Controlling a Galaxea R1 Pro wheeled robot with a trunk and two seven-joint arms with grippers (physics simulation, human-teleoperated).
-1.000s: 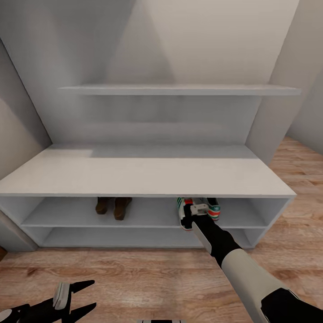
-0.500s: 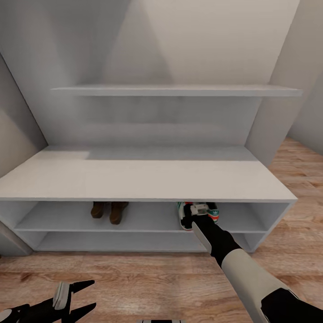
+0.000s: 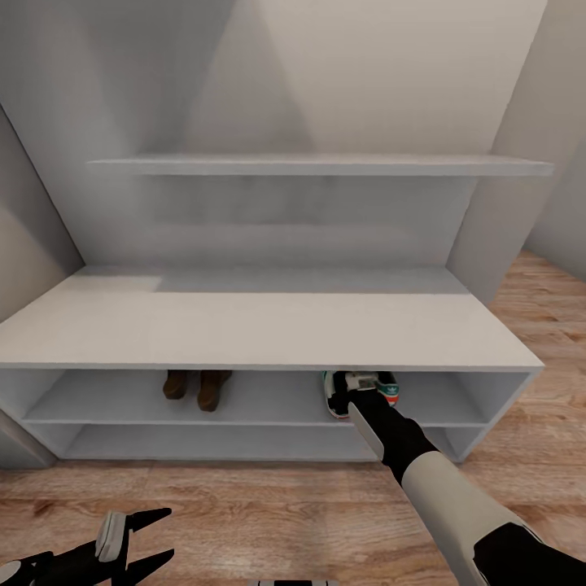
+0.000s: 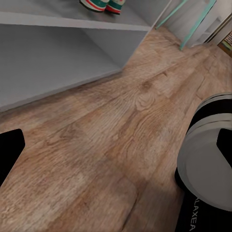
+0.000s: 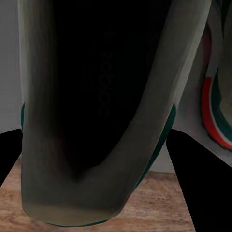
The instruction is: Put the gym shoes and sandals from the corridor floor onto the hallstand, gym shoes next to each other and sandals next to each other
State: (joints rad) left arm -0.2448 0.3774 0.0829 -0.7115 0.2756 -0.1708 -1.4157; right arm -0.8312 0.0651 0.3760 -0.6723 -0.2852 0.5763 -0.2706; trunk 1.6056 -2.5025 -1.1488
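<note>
The two gym shoes (image 3: 358,391) stand side by side on the upper open shelf of the hallstand (image 3: 260,325), right of centre. My right gripper (image 3: 360,381) reaches under the bench top to them. In the right wrist view its fingers (image 5: 9,159) are open and spread on either side of the heel of one gym shoe (image 5: 96,96), with the other gym shoe (image 5: 215,111) beside it. The two brown sandals (image 3: 195,389) sit together further left on the same shelf. My left gripper (image 3: 155,535) hangs open and holds nothing, low over the corridor floor (image 3: 268,496).
The hallstand's lower shelf (image 3: 220,439) is bare, and a floating shelf (image 3: 317,165) crosses its back panel. In the left wrist view the robot's base (image 4: 208,159) stands on the planks, and teal legs (image 4: 193,24) rise beyond the rack's end.
The whole head view has shifted: the bench top now hides more of the shoes and sandals. Both arms hold the same pose as before.
</note>
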